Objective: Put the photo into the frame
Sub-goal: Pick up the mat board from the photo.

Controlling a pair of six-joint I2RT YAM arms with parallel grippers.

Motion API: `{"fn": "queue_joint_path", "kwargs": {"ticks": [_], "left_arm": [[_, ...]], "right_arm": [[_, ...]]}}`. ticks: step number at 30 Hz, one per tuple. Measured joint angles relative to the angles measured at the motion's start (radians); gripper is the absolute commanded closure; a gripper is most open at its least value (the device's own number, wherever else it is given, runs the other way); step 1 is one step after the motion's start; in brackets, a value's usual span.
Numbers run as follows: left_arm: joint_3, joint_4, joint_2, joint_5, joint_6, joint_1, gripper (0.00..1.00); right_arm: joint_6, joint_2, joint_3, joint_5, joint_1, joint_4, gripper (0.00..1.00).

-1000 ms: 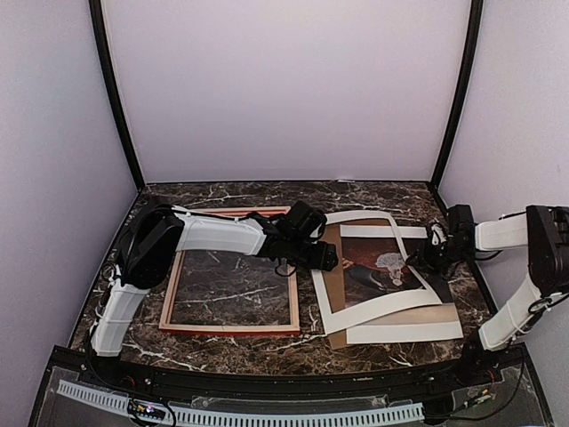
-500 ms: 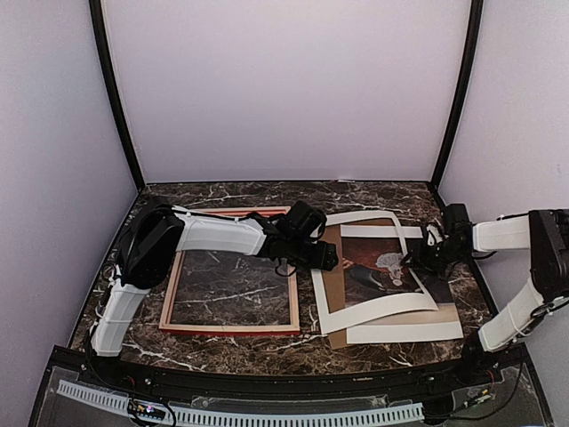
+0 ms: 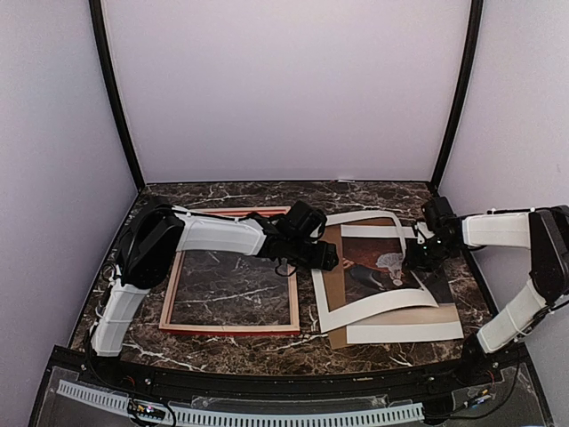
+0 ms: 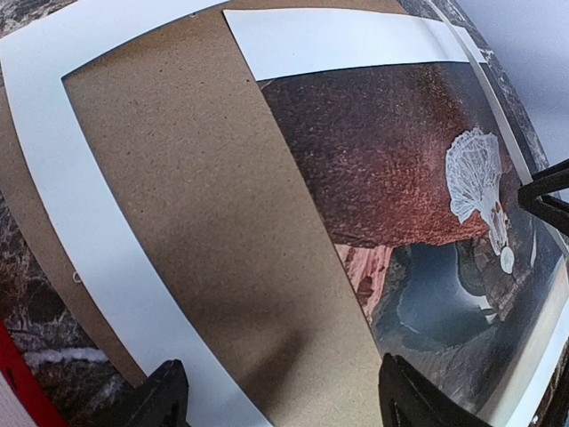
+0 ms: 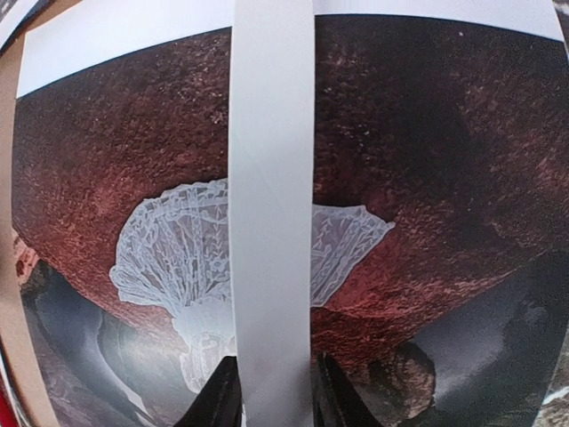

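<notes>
The right gripper (image 3: 414, 260) in the top view is low over the right part of the photo (image 3: 378, 267). It is at the right side of a white mat (image 3: 373, 308) that lies across the print. From this view I cannot tell how its fingers stand. The left gripper (image 3: 329, 260) is at the left edge of the same pile, above a brown board (image 3: 331, 283) that lies under the photo. The frame (image 3: 229, 330) lies flat on the marble table (image 3: 267, 191), just beside the pile on the left. The table shows through its opening, and the photo is not in it.

In the left wrist view, the left gripper (image 4: 284, 396) has its fingers wide apart with nothing between them. Below them are the brown board (image 4: 196, 222) and one strip of the white mat (image 4: 89, 222). The photo (image 4: 427, 178) lies to the right, picture side up.

In the right wrist view, the right gripper (image 5: 274, 391) is closing on a strip of the white mat (image 5: 271, 178). The strip runs up between the two fingers and crosses the pale figure on the photo (image 5: 427, 133).
</notes>
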Motion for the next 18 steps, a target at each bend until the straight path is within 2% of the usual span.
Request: {"fn": "queue_joint_path", "kwargs": {"ticks": [8,13,18], "left_arm": [[-0.006,0.005,-0.005,0.006,0.018,0.000,0.21],[-0.042,0.007,-0.042,0.043,0.033,-0.002,0.15],[-0.082,0.008,-0.129,0.082,0.042,-0.006,0.05]], "right_arm": [[-0.005,0.000,0.059,0.139,0.030,-0.059,0.90],[-0.008,-0.024,0.076,0.192,0.032,-0.097,0.91],[-0.009,-0.071,0.091,0.204,0.032,-0.123,0.92]]}}
